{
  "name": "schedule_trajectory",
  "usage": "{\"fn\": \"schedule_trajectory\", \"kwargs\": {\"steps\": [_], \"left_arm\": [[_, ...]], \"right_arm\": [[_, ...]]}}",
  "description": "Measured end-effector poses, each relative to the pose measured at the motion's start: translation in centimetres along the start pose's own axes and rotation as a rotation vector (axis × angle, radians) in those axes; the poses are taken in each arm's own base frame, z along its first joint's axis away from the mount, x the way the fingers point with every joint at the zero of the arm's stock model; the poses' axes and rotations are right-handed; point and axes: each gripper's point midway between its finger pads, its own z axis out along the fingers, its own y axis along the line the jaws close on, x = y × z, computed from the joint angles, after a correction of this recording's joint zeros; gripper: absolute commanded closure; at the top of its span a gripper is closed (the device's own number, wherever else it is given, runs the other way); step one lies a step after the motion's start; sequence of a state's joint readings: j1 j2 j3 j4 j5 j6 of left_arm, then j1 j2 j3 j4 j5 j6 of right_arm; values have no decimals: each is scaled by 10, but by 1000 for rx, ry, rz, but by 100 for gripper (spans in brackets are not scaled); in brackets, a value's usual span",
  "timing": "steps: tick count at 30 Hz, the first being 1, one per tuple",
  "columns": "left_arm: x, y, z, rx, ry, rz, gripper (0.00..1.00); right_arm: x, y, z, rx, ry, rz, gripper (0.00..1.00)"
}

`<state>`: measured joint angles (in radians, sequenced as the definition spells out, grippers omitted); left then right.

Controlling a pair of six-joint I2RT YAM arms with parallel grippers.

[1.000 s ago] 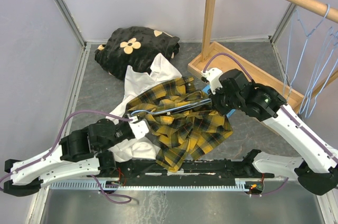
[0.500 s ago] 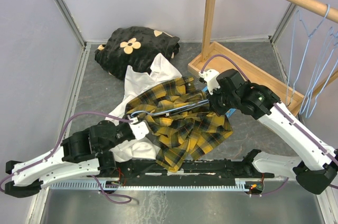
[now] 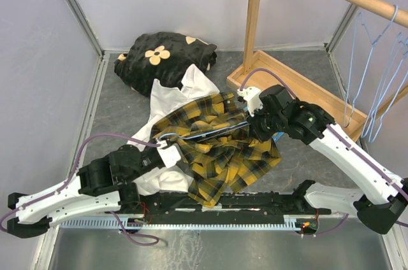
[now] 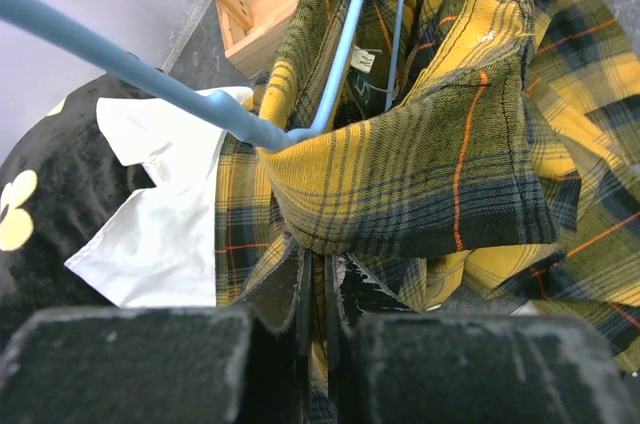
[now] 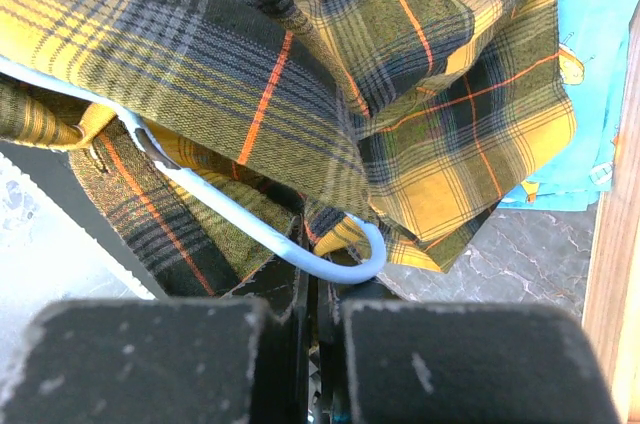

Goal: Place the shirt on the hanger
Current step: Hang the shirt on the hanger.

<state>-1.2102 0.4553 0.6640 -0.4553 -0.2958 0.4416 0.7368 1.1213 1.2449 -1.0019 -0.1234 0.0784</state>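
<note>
The yellow-and-black plaid shirt (image 3: 220, 152) lies crumpled on the table between the arms. A pale-blue wire hanger (image 3: 210, 133) runs across it, partly inside the cloth. My left gripper (image 3: 171, 153) is at the shirt's left edge; the left wrist view shows it (image 4: 318, 269) shut on a fold of the shirt (image 4: 430, 174), with the hanger (image 4: 200, 99) passing just above. My right gripper (image 3: 252, 122) is at the shirt's right edge. In the right wrist view it (image 5: 320, 279) is shut at the hanger's curved end (image 5: 230, 209), under the shirt (image 5: 250, 64).
A white garment (image 3: 167, 101) lies under the shirt's left side. A black flowered cloth (image 3: 162, 60) sits behind it. The wooden rail's post (image 3: 255, 15) and base tray (image 3: 299, 88) stand at the back right, with spare blue hangers (image 3: 376, 60). A turquoise cloth (image 5: 590, 94) lies beside the shirt.
My right gripper has moved a little to the left, taking the hanger end with it. The left arm has barely moved.
</note>
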Motion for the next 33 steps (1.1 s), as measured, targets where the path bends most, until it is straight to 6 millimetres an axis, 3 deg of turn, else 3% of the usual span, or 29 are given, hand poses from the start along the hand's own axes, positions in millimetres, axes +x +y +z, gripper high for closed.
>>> {"fn": "schedule_trajectory", "kwargs": {"steps": [7, 12, 17, 25, 33], "left_arm": [[-1, 0, 2, -1, 0, -2, 97], [-1, 5, -4, -9, 17, 7, 97], [-3, 5, -10, 10, 21, 25, 97], [-15, 13, -18, -8, -16, 18, 97], [-18, 24, -15, -65, -5, 28, 97]], "right_arm": [[0, -6, -3, 40, -11, 9, 100], [-1, -25, -17, 173, -50, 42, 100], [-21, -31, -38, 246, -138, 86, 100], [-44, -23, -69, 237, -220, 132, 100], [-52, -15, -87, 199, -216, 91, 100]]}}
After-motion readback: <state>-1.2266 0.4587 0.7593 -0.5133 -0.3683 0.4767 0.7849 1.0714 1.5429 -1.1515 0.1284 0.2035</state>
